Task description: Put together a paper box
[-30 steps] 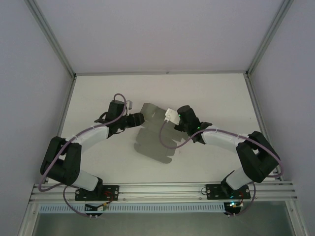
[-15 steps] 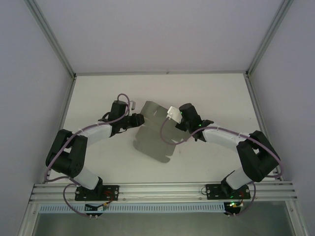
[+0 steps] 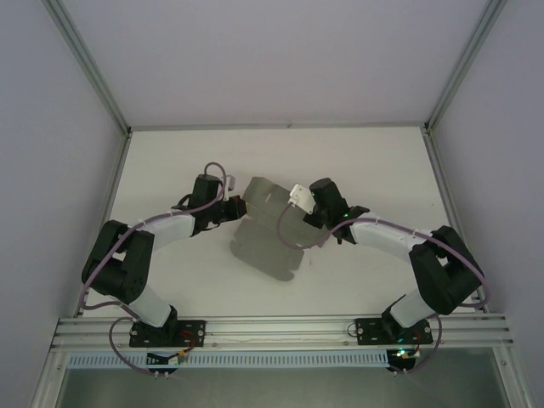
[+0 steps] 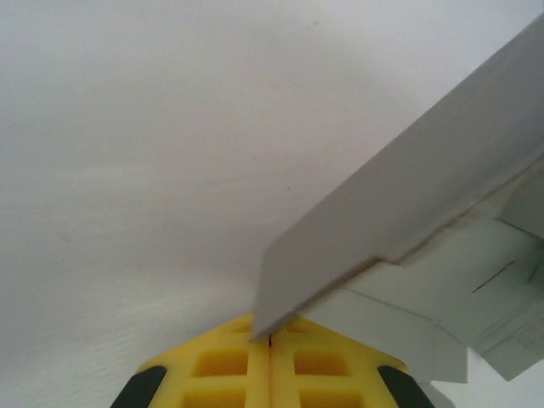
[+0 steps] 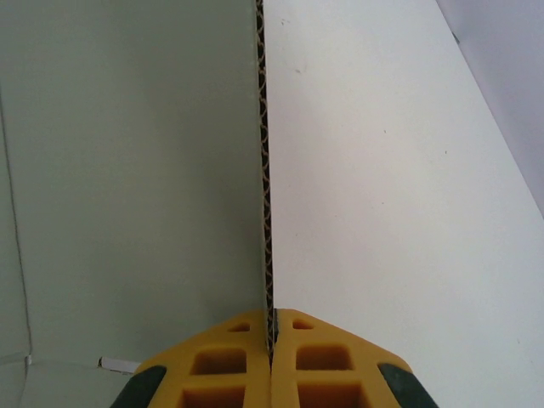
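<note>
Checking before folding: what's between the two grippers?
The paper box sheet spans it in the top view, left gripper and right gripper each pinching an edge.

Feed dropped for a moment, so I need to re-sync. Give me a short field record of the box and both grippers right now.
paper box: grey die-cut sheet with flaps, not formed into a box
location: near the middle of the white table, spanning between the two grippers
left gripper: shut on a corner at the paper box's left side
right gripper: shut on the paper box's right edge, cardboard seen edge-on between its fingers
</note>
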Robot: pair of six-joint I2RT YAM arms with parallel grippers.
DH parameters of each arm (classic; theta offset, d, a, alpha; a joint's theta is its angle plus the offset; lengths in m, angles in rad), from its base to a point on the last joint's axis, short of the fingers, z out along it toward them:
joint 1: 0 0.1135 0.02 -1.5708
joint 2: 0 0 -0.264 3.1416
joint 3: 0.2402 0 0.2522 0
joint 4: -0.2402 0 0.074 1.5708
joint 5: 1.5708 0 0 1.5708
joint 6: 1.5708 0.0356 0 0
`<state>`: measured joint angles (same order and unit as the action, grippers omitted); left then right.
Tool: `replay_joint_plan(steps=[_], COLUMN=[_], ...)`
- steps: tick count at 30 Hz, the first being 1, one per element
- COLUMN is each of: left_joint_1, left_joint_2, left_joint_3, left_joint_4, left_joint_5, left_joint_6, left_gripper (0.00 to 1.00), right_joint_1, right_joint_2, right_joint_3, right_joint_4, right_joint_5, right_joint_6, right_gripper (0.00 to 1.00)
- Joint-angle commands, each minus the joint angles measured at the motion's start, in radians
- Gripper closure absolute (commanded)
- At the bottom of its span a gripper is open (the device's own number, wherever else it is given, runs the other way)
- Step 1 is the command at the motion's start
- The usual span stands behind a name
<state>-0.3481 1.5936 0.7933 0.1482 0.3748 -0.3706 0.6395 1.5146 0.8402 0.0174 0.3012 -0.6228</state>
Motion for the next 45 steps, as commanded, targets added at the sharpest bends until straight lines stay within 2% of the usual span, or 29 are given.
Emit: replay_joint_plan(steps=[1, 7, 9, 11, 13, 20, 26, 28, 30, 32, 35, 37, 41, 45], left_joint_1=[0.000, -0.042, -0.082, -0.144, -0.193, -0.326, -0.336, -0.336, -0.337, -0.336, -0.335, -0.329, -0.285, -0.232], left_joint_2=[-0.020, -0.107, -0.131, -0.141, -0.125, 0.015, 0.105, 0.086, 0.046, -0.008, -0.117, -0.190, -0.312, -0.390], left_joint_3=[-0.023, -0.078, -0.081, -0.065, -0.039, 0.052, 0.071, 0.059, 0.047, 0.043, 0.039, 0.032, 0.028, 0.025], left_joint_4=[0.084, 0.093, 0.070, 0.027, -0.010, -0.027, 0.011, 0.028, 0.037, 0.025, -0.016, -0.053, -0.162, -0.243], left_joint_5=[0.039, 0.024, -0.026, -0.126, -0.199, -0.311, -0.287, -0.278, -0.270, -0.262, -0.266, -0.290, -0.381, -0.486], left_joint_6=[0.014, 0.105, 0.157, 0.210, 0.238, 0.289, 0.237, 0.228, 0.224, 0.218, 0.207, 0.204, 0.156, 0.111], left_gripper=[1.00, 1.00, 1.00, 1.00, 1.00, 1.00, 1.00, 0.87, 0.79, 0.64, 0.30, 0.01, 0.00, 0.00], right_joint_1=[-0.004, -0.012, -0.011, -0.011, -0.009, 0.014, 0.019, 0.021, 0.022, 0.022, 0.026, 0.029, 0.047, 0.077], right_joint_2=[0.000, 0.045, 0.049, 0.041, 0.027, -0.010, -0.031, -0.031, -0.033, -0.030, -0.023, -0.020, -0.006, 0.033], right_joint_3=[0.041, 0.129, 0.151, 0.150, 0.146, 0.119, 0.095, 0.087, 0.079, 0.084, 0.098, 0.100, 0.095, 0.048], right_joint_4=[-0.016, -0.140, -0.176, -0.176, -0.170, -0.142, -0.131, -0.122, -0.107, -0.102, -0.074, -0.028, 0.086, 0.284], right_joint_5=[0.004, 0.033, 0.011, -0.013, -0.033, -0.040, -0.037, -0.024, -0.014, 0.007, 0.073, 0.121, 0.195, 0.240], right_joint_6=[0.052, 0.184, 0.222, 0.239, 0.253, 0.215, 0.166, 0.140, 0.107, 0.069, -0.023, -0.107, -0.276, -0.517], right_gripper=[0.96, 0.98, 1.00, 1.00, 1.00, 1.00, 1.00, 1.00, 1.00, 1.00, 1.00, 1.00, 1.00, 0.97])
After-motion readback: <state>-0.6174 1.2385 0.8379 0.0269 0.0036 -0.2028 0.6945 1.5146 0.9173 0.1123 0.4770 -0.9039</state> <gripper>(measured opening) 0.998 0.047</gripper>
